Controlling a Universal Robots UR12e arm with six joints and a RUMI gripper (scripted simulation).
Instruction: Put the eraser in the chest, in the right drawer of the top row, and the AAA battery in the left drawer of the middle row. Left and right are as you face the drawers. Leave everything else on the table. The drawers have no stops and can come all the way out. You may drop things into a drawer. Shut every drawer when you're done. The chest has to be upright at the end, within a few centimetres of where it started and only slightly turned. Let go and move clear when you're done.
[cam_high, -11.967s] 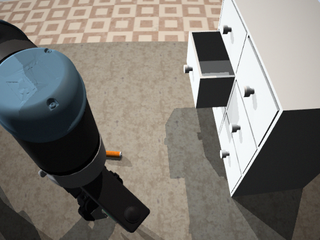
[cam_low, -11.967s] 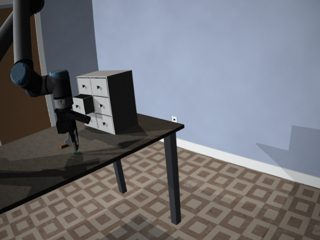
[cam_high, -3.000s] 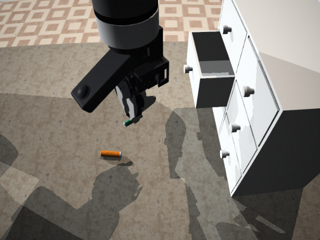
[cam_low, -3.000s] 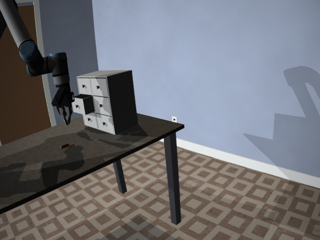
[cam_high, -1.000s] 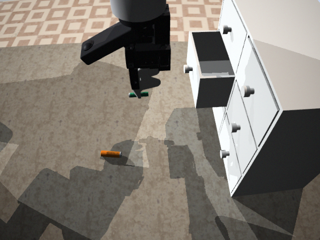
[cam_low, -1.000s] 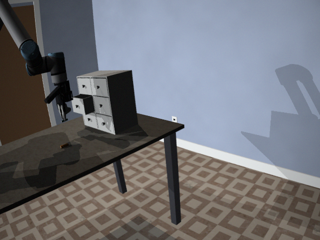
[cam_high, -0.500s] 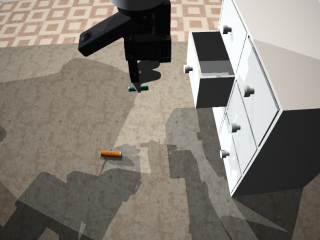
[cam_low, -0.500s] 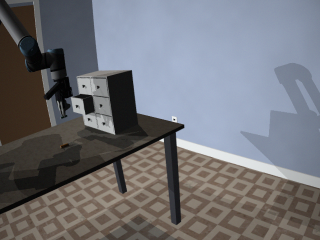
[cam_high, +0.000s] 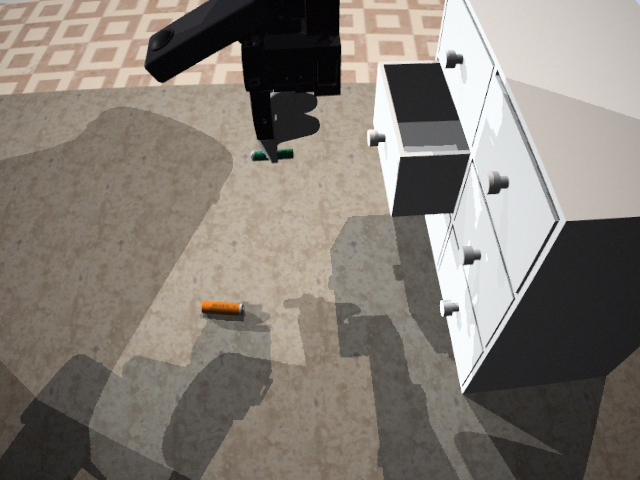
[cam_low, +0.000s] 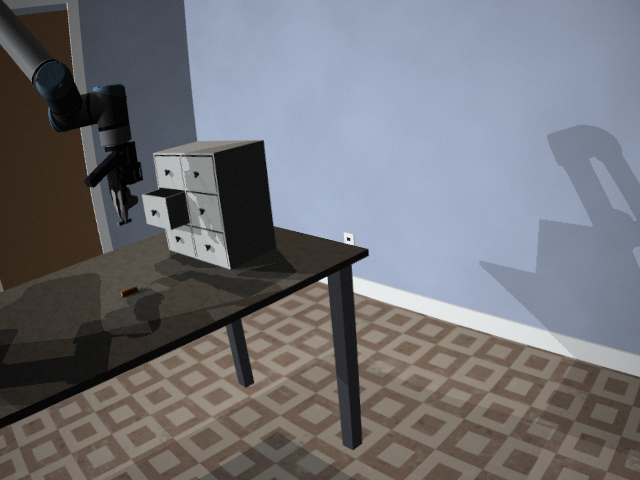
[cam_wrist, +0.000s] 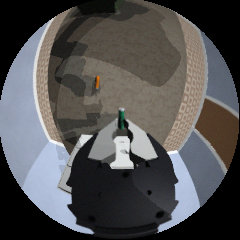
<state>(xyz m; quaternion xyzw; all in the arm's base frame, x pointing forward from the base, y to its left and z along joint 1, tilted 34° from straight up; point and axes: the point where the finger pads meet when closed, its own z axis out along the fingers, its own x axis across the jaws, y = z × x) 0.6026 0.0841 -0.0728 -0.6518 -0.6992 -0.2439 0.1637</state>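
In the upper middle of the top view, the end effector (cam_high: 272, 153) (cam_low: 124, 221) (cam_wrist: 121, 119) is closed around the green battery (cam_high: 285, 153) (cam_low: 122, 223) (cam_wrist: 121, 116), above the desk (cam_high: 294, 227) (cam_low: 206, 289) (cam_wrist: 125, 55). The left middle drawer (cam_high: 426, 186) (cam_low: 156, 210) stands open to its right; an orange battery (cam_high: 221, 308) (cam_low: 128, 291) (cam_wrist: 97, 82) lies at lower left.

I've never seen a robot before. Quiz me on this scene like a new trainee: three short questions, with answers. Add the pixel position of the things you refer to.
1. What colour is the battery gripped by the hand (cam_high: 271, 153) (cam_low: 123, 221) (cam_wrist: 121, 121)?
A) orange
B) green
C) white

2. True or false: facing the chest (cam_high: 542, 310) (cam_low: 245, 206) (cam_wrist: 64, 175), the open drawer (cam_high: 429, 183) (cam_low: 155, 209) is middle row, left.

3. Fill in: the orange battery (cam_high: 222, 308) (cam_low: 129, 291) (cam_wrist: 98, 82) lies on the ____.

Key: 1 B; 2 true; 3 table (cam_high: 310, 206) (cam_low: 330, 249) (cam_wrist: 125, 55).
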